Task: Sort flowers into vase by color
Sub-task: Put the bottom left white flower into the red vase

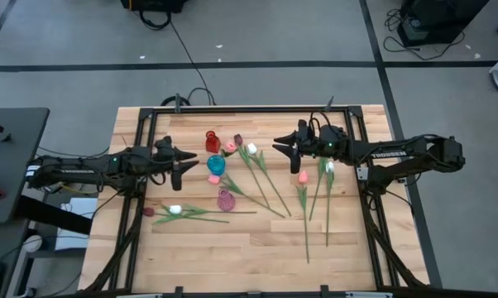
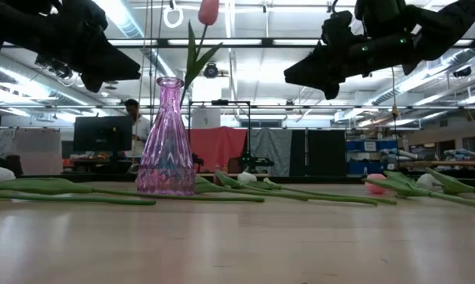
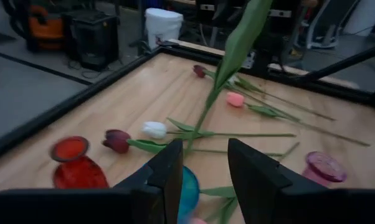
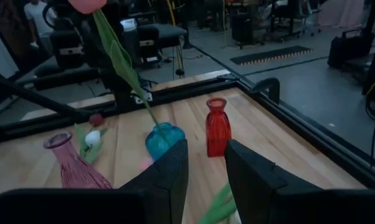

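A pink tulip (image 4: 88, 5) stands in the blue vase (image 1: 216, 165), its stem (image 3: 203, 115) rising from the vase mouth. The red vase (image 1: 212, 141) and the pink vase (image 1: 226, 199) hold nothing. White (image 1: 175, 209), maroon (image 1: 148, 212) and pink (image 1: 303, 176) tulips lie flat on the table, with several more between the vases and the right arm. My left gripper (image 1: 194, 156) hovers open just left of the blue vase, which shows with the stem between its fingers (image 3: 203, 180). My right gripper (image 1: 277, 145) hovers open right of the vases (image 4: 206, 180).
A black frame rail (image 1: 150, 110) runs around the wooden table. Tulip stems (image 1: 307, 223) stretch toward the near edge on the right half. The near strip of the table (image 1: 232, 265) holds nothing. In the low view the pink vase (image 2: 165, 142) stands in front, with a person (image 2: 135, 118) far behind.
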